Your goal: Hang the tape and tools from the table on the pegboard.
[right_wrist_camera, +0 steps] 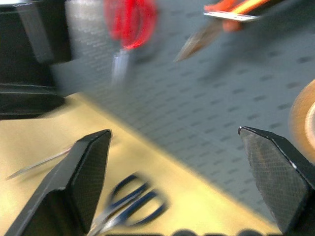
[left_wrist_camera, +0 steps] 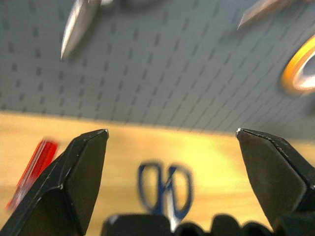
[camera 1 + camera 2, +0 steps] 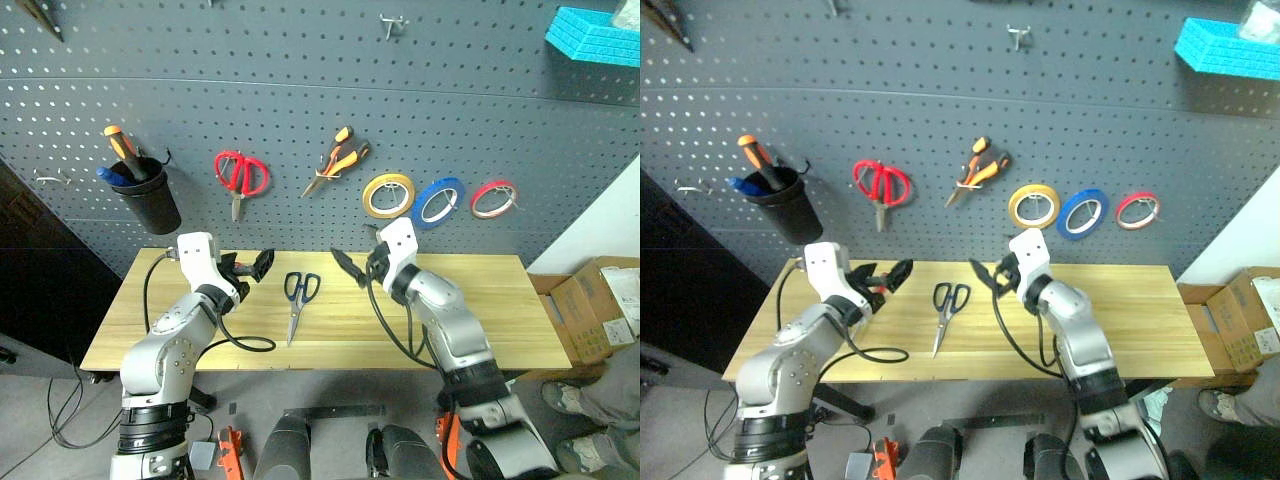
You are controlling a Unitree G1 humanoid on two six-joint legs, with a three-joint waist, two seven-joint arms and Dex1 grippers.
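The dark-blue-handled scissors (image 3: 298, 300) lie flat on the wooden table (image 3: 500, 320), blades toward the front edge. My left gripper (image 3: 252, 268) hovers open just left of them, and a slim red-handled screwdriver (image 2: 32, 169) lies on the table close beside it. To the right of the scissors my right gripper (image 3: 358, 258) is open and holds nothing. On the pegboard (image 3: 300, 80) the orange-and-black pliers (image 3: 337, 160) hang from a hook. The blue tape (image 3: 438, 203) hangs there too, between a yellow roll (image 3: 388, 194) and a red-pink roll (image 3: 493, 198).
Red-handled scissors (image 3: 240, 176) hang on the board left of the pliers. A black cup (image 3: 150, 198) holding an orange-and-black screwdriver hangs at the far left. A blue bin (image 3: 595, 35) sits high on the right. Cardboard boxes (image 3: 590, 300) stand past the table's right end.
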